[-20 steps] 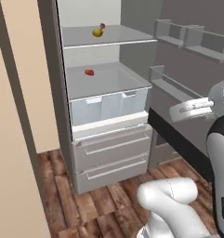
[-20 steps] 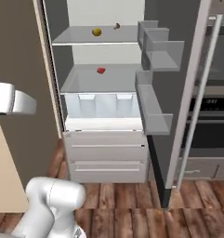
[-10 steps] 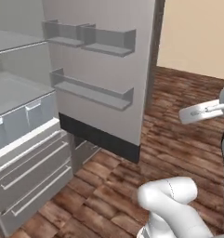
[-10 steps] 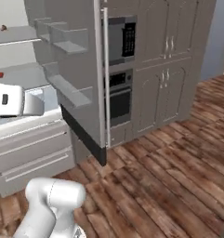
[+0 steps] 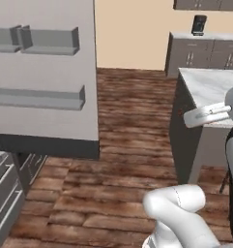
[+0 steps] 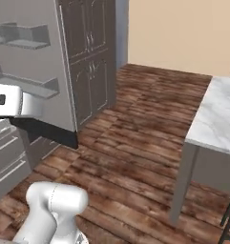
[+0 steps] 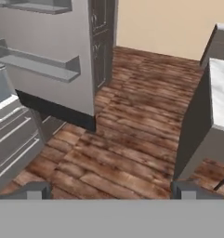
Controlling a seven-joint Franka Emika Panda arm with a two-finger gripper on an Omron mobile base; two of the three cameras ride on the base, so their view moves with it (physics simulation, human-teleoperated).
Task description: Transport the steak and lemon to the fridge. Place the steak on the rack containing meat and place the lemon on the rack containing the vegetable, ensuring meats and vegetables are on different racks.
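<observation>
Wood floor [image 5: 127, 140] ahead; I see fridge [image 5: 45, 77] door left of it, gripper [image 7: 108, 189] wide, empty.

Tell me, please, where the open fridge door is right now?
The fridge door fills the upper left of the left base view, ledges facing us, above the wooden floor; the marble-topped counter stands across to its right.
</observation>
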